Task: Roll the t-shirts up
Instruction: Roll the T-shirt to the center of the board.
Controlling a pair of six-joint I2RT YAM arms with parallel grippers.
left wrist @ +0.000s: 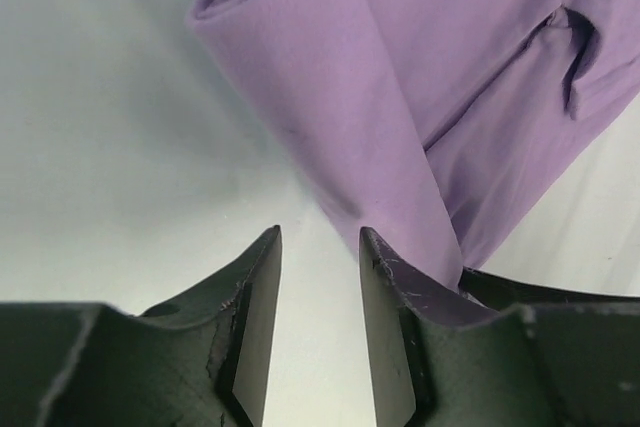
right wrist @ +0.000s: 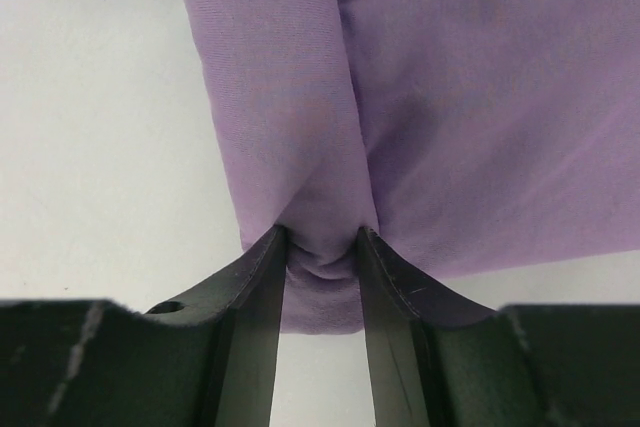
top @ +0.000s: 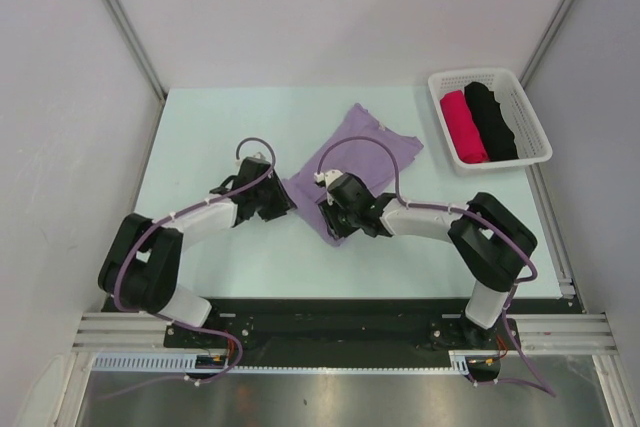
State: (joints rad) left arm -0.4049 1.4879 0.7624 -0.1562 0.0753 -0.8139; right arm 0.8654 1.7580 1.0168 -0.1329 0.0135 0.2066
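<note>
Right jaws clamped, soft lilac tee [right wrist: 450, 97] bunched

Left pincer [top: 286, 199] and right pincer [top: 329, 214] sit at lilac t-shirt [top: 372, 152].

You have three t-shirts in view: one lilac t-shirt [top: 365, 147] at the centre of the one table [top: 200, 127], plus one crimson-pink roll [top: 464, 127] and one black roll [top: 493, 119] in the one white basket [top: 476, 75] at upper right. You have two grippers: the left gripper [left wrist: 320, 247] and the right gripper [right wrist: 320, 252].
</note>
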